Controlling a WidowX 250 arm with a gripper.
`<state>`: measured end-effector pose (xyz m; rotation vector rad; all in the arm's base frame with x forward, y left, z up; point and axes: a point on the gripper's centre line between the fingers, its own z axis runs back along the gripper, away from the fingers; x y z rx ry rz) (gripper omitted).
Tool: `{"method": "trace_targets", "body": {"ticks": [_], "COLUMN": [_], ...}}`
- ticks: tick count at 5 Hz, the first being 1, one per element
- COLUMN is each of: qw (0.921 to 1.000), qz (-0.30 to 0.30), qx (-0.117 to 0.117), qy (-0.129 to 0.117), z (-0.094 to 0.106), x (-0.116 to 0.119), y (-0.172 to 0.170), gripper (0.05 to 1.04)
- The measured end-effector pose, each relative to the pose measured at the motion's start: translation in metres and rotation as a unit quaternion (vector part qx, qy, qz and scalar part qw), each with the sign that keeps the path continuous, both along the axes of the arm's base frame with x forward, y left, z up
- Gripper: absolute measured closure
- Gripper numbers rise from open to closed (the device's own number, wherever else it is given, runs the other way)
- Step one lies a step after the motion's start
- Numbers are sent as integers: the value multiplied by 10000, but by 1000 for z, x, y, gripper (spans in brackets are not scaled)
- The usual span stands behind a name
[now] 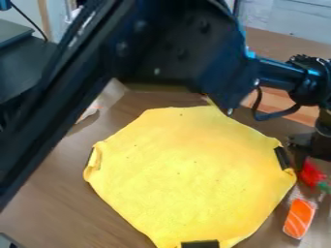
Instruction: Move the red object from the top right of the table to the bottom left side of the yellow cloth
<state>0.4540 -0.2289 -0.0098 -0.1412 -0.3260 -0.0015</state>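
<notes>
At the right edge of the camera view, the gripper [317,141] hangs just above a red object [311,172]. The red object has a green part at its lower right and lies to the right of the yellow cloth [194,177], close to the cloth's right corner. Wide and roughly eight-sided, the cloth covers the middle of the table, with dark patches at its left, right and bottom edges.
An orange piece with pale stripes [300,218] lies below the red object, near the cloth's lower right edge. The black arm crosses over the left and top of the table [58,198]. A dark box-like item [22,63] stands at upper left.
</notes>
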Motion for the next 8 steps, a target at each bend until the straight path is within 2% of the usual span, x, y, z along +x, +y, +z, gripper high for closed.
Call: {"method": "trace_targets", "body": {"ticks": [1,2,3,4,5,6,7,8], "qw": [9995,9991,9991,9993,9983,9947,9856,9772], "qz": [-67,-222,-319,-348,-459,-690,-1341,-1702], "qx": [188,325,257,49,-189,-488,-782,-838], "qy": [241,176,147,-93,-308,-592,-667,-957], "z": [-16,-20,-21,9,41,69,77,71], "x": [-5,-5,-12,-13,-19,-23,-22,-22], "y": [4,6,15,25,36,41,45,46], "gripper": [125,402,702,920,1026,1016,878,634]}}
